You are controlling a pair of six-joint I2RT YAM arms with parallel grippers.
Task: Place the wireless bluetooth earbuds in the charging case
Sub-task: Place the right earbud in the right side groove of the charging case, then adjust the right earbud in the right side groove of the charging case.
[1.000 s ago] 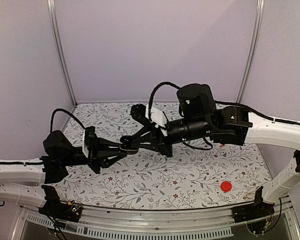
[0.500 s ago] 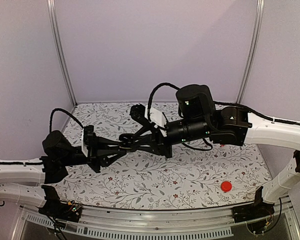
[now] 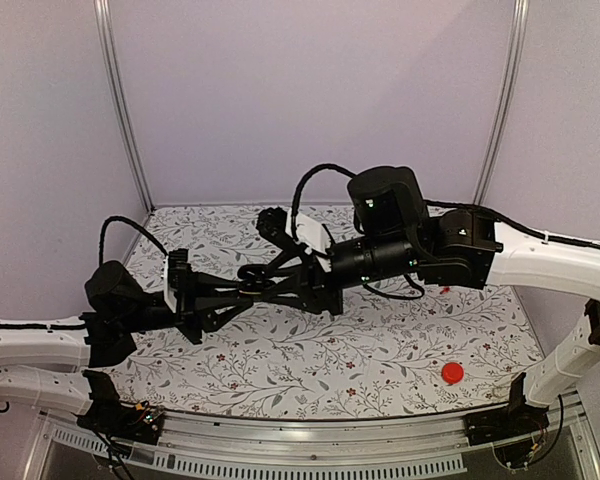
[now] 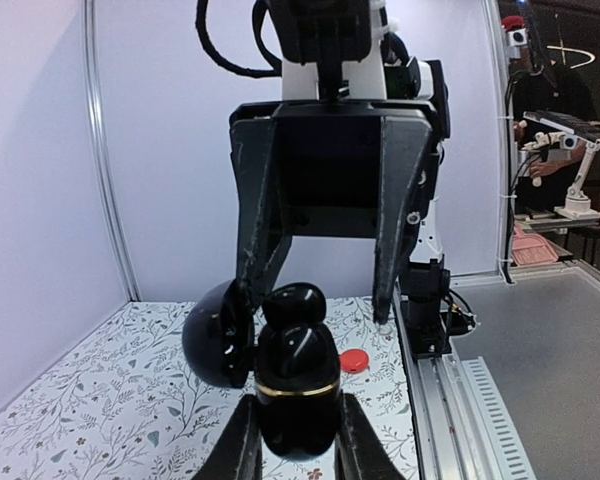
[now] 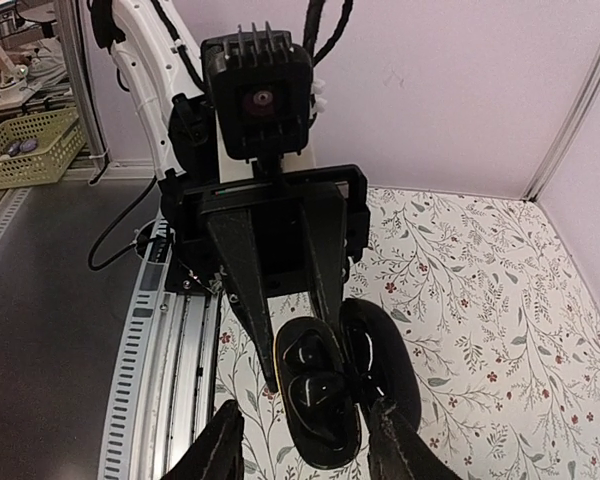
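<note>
Two round halves of the charging case (image 4: pixel 298 395) stand open on their hinge. The lower half is pinched upright between the left gripper (image 4: pixel 295 432) fingers, whose jaws are narrow and pressed to its sides. The lid (image 4: pixel 218 335) swings out to one side. A glossy black lump, seemingly an earbud (image 4: pixel 293 303), sits on top of the lower half. In the right wrist view, the open half (image 5: pixel 318 400) shows two dark rounded shapes in its hollows; whether both are fully seated cannot be told.

The right gripper (image 4: pixel 315 308) faces the case from the far side with its jaws wide apart, straddling it and gripping nothing. One finger (image 4: pixel 255 240) lies just beside the lid, though contact cannot be judged; the other finger (image 4: pixel 395 235) stands clear.

From above, the case (image 3: pixel 252 284) hangs in the air between the two arms, over the left-centre of the floral table (image 3: pixel 380 340). A red disc (image 3: pixel 452 373) lies well apart, near the right front.
</note>
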